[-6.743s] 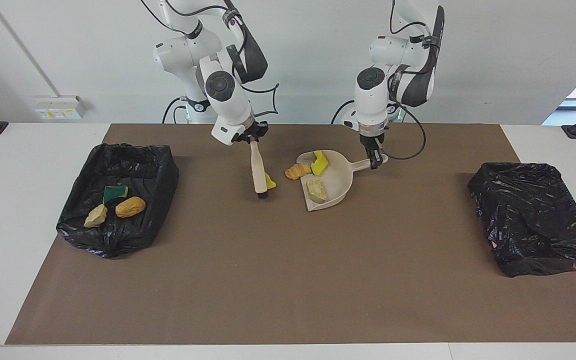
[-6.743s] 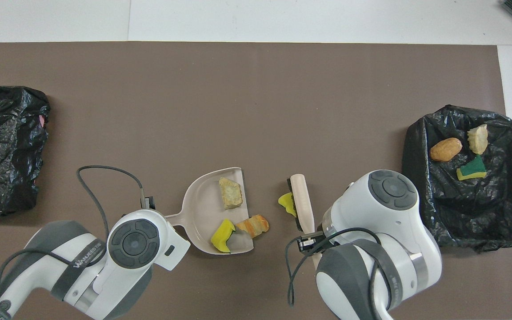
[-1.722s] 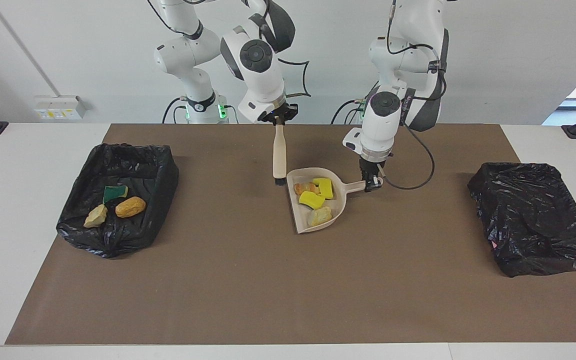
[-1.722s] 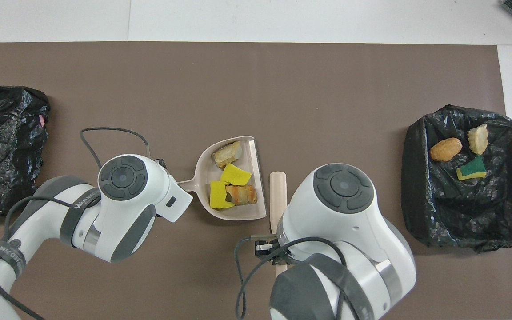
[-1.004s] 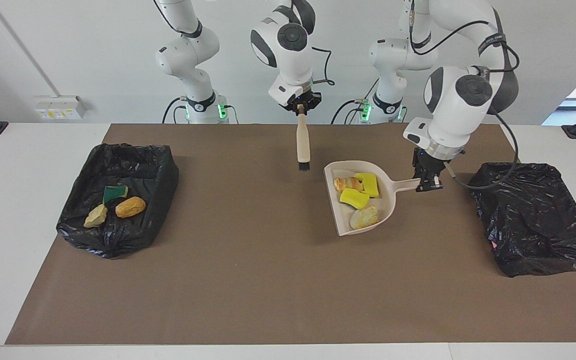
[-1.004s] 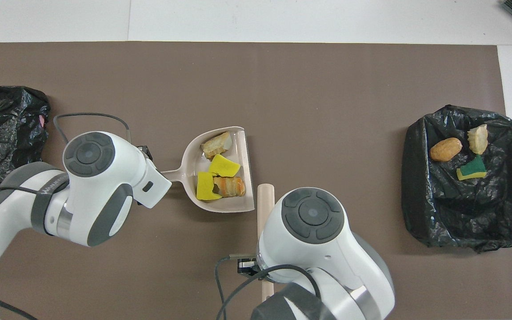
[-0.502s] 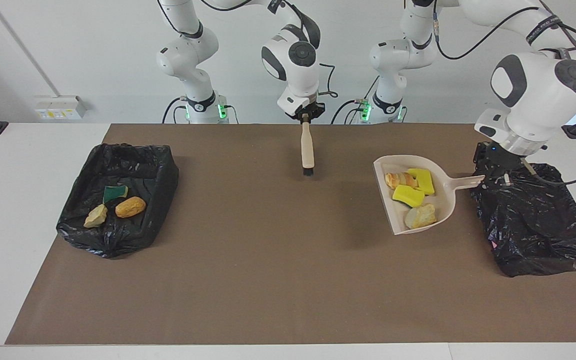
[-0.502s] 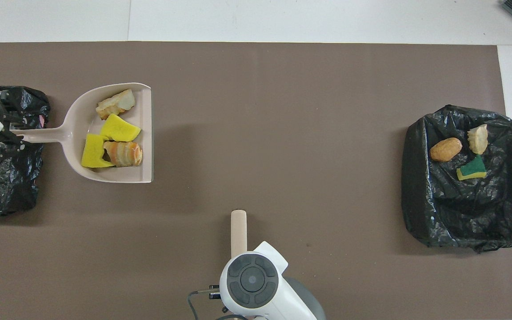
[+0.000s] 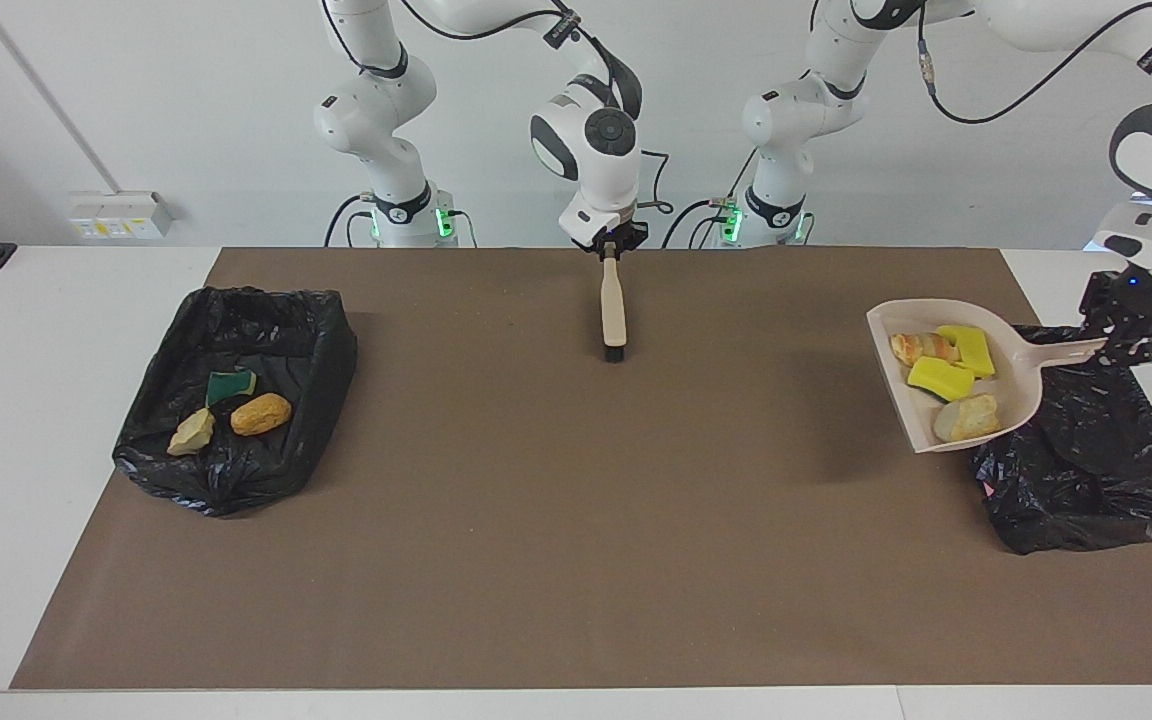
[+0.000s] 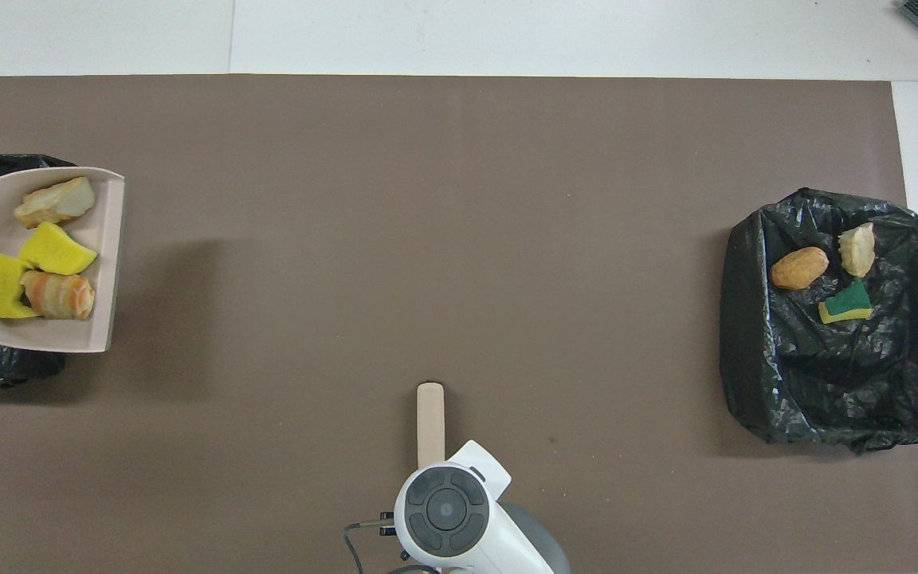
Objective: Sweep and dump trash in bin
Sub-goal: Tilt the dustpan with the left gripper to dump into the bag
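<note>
**Loaded dustpan held over the bin at the left arm's end**

A brown mat [image 9: 576,520] covers the table. Two black-lined bins sit on it: one [image 9: 1096,470] at the left arm's end, one [image 9: 236,400] at the right arm's end holding three scraps [image 9: 261,413]. The left gripper [image 9: 1126,335] clamps the handle of a dustpan [image 9: 1021,375] raised over the first bin's edge, with four scraps [image 9: 941,378] of trash inside. The right gripper [image 9: 609,243] grips a brush [image 9: 613,315] hanging over the middle of the mat's edge nearest the arms' bases.

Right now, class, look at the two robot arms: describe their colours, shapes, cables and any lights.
Both arms are glossy white with rounded joints, dark grey bands and round dark grey caps. Loose black cables loop along them. Each tool, the left tool and right tool, is small and black. Green lights glow at both bases.
</note>
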Robot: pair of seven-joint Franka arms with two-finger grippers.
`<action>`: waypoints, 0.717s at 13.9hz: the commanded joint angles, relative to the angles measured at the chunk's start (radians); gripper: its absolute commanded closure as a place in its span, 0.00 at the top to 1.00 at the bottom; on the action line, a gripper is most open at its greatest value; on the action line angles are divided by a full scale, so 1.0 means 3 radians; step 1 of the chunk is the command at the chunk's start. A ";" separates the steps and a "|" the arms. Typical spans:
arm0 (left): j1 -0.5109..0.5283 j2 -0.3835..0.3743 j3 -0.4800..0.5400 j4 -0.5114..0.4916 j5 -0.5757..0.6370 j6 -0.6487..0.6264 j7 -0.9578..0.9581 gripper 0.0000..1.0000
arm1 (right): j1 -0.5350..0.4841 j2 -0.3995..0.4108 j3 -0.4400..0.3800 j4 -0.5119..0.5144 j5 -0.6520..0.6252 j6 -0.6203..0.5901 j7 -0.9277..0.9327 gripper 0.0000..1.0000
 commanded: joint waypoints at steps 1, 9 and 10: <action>0.0227 0.0287 -0.0039 0.0509 0.0250 0.0006 0.0332 0.00 | 0.0013 -0.0034 -0.0004 -0.0075 -0.0059 0.0096 0.0037 0.00; 0.0203 0.0554 -0.0044 0.0828 0.1257 0.0568 0.0142 0.00 | -0.0008 -0.0019 -0.0004 -0.0065 -0.0059 0.0065 -0.0132 0.00; 0.0137 0.0528 -0.0044 0.0787 0.1496 0.0568 -0.0088 0.00 | -0.0008 -0.0019 -0.0004 -0.0065 -0.0059 0.0060 -0.0162 0.00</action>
